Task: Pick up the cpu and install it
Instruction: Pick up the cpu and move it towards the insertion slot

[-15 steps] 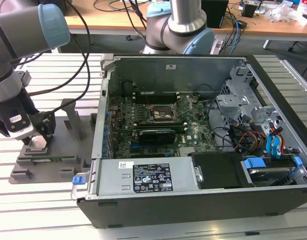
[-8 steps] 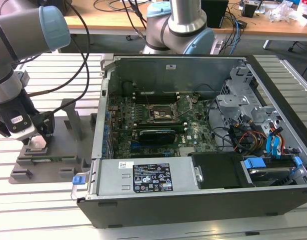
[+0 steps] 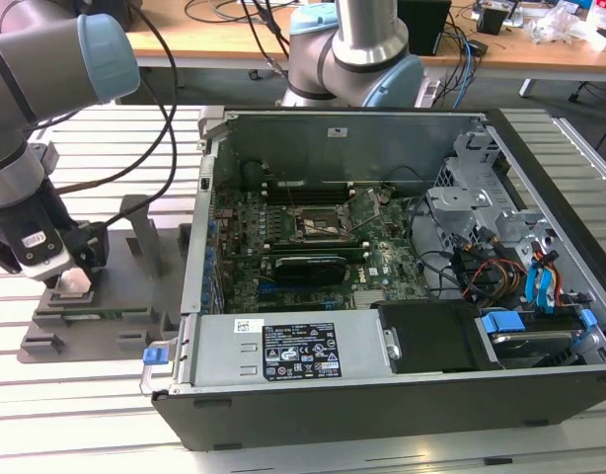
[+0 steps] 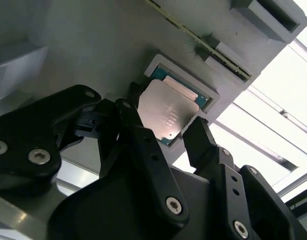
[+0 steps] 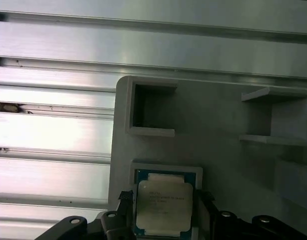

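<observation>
One cpu lies flat in a shallow square pocket whose pale rim hugs all four of its edges. The pocket is sunk in the single grey fixture plate. One gripper hangs low over it, its two black fingers spread and standing just beside two opposite edges of the chip; whether they touch it I cannot tell.

In the exterior view the plate lies on the slatted table, just beside the one open computer case, on the exterior view's left of it. Two upright posts on the plate stand between the gripper and the case wall. One black socket sits mid-board inside the case, open from above.
</observation>
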You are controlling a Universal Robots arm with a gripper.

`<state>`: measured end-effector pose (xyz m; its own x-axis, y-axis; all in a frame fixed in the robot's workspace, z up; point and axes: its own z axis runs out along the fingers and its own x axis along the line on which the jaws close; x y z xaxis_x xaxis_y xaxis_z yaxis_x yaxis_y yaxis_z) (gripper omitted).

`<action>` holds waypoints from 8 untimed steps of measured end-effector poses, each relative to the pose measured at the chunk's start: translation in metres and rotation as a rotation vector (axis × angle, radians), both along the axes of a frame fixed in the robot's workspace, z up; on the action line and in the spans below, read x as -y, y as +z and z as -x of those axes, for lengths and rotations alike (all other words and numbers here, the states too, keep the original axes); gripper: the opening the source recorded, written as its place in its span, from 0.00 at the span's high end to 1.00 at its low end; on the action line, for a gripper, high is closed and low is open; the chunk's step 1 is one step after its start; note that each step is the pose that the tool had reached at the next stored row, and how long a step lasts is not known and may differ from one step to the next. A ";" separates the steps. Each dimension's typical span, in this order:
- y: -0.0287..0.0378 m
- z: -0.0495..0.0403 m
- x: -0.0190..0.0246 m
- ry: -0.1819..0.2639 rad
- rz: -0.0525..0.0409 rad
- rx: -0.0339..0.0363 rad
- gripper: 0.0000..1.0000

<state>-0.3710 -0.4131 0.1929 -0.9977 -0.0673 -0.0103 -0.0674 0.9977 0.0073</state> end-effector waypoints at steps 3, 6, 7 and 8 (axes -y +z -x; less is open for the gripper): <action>-0.0006 -0.0019 0.0003 0.000 -0.0002 -0.0008 0.38; -0.0026 -0.0020 0.0010 0.000 -0.0044 -0.0009 0.38; -0.0033 -0.0020 0.0010 0.000 -0.0058 -0.0009 0.38; -0.0041 -0.0021 0.0010 0.000 -0.0073 -0.0004 0.38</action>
<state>-0.3690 -0.4141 0.1888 -0.9977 -0.0673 -0.0103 -0.0675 0.9976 0.0146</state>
